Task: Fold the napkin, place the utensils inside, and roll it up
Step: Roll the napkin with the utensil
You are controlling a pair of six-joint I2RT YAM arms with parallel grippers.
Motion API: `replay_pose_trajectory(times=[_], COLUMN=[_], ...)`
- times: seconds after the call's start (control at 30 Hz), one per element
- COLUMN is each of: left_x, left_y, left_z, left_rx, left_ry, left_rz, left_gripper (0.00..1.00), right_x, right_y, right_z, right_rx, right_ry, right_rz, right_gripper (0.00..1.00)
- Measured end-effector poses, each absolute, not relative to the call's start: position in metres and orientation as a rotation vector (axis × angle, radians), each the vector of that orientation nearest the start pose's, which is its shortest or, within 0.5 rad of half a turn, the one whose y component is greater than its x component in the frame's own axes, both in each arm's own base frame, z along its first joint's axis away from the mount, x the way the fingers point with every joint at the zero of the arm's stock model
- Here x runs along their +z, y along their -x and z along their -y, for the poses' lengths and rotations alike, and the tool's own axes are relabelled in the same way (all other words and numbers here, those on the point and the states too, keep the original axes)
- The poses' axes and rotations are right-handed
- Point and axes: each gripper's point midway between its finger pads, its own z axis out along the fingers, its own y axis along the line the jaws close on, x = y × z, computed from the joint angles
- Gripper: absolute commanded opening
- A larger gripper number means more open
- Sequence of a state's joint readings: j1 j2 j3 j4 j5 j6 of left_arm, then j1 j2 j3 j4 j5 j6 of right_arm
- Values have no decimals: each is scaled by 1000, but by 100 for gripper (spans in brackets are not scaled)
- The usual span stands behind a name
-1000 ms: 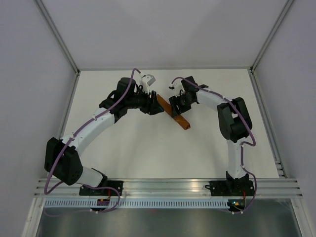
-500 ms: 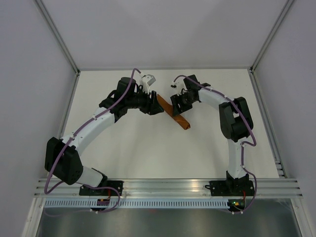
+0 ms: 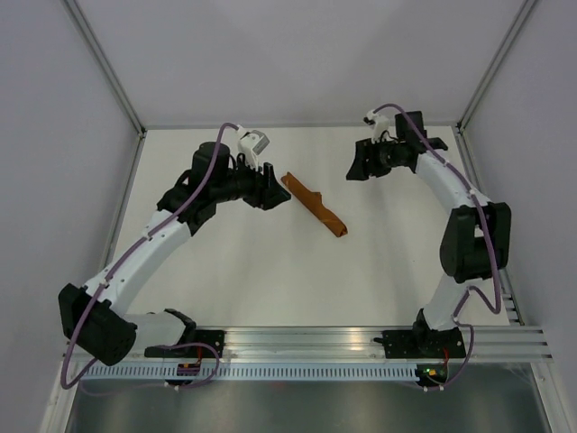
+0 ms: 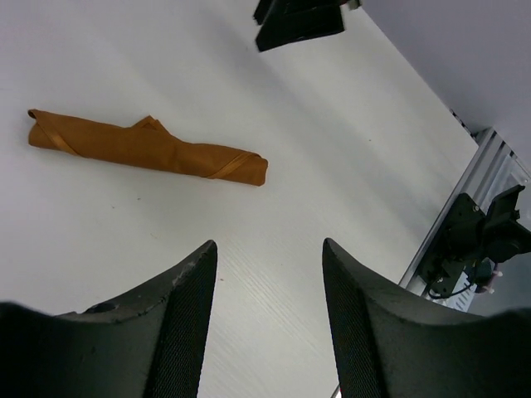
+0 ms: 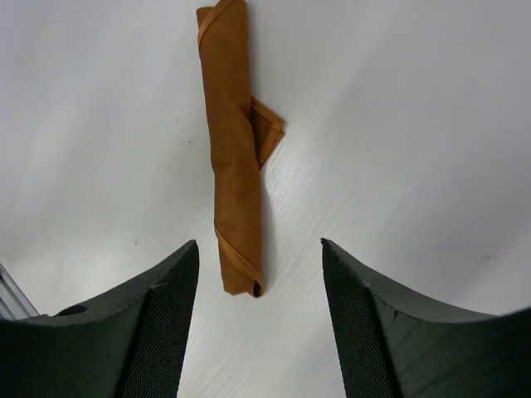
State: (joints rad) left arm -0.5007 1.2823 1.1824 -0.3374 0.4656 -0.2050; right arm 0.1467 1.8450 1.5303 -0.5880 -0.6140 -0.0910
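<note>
The napkin [image 3: 315, 206] lies flat on the white table [image 3: 270, 280]. It is rolled up into a long, thin orange roll, and it sits slanted. A small corner flap sticks out from the side of the napkin [image 5: 234, 157], about halfway along. What is inside the roll cannot be seen. The left gripper [image 3: 273, 190] is high above the table, well clear of the napkin, and does not touch it. Its two dark fingers are spread wide apart with nothing between them, and its wrist camera shows the whole napkin [image 4: 149, 148] lying out past the left gripper [image 4: 267, 249]. The right gripper [image 3: 357, 166] is on the other side of the napkin, up above the table. Its fingers are spread wide too and hold nothing, and the roll shows between them in the view of the right gripper [image 5: 259, 249]. Purple cables [image 3: 212, 167] run along both arms, to the left and right of the napkin. Pale grey walls [image 3: 288, 54] stand behind the napkin and on both sides of it, with thin metal posts [image 3: 104, 63] in the corners. A silver rail [image 3: 306, 336] runs along the table edge on the near side of the napkin, and both arms are bolted to it.
</note>
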Motion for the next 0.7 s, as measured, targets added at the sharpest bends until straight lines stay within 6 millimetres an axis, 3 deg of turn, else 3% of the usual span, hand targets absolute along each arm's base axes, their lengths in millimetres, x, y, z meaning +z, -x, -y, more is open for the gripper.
replay_pose_trajectory(times=[0.13,0.3,0.4,0.5,0.7], left_x=[292,305,303,292,273], left_y=[-279,-258,-247,-239,-237], left_z=[242,218,206,199,195], left_rx=[-862,-787,-755,-734,-705], left_ry=[-579,-549,-542,-546,-570], left_rz=[-1929,-1886,-1878,-1895,-1934], left_gripper=[64,67,68,68,68], right_x=[206,244,248,245,238], right_y=[-414,-380,-350,-327,-313], right_z=[-111,-55,-35,-28,-29], right_rx=[712,568,491,455,452], right_ry=[454,384,354,333,324], right_rz=[-2232,-2162,-2153,-2154,-2152], right_gripper=[68,70,72,72,73])
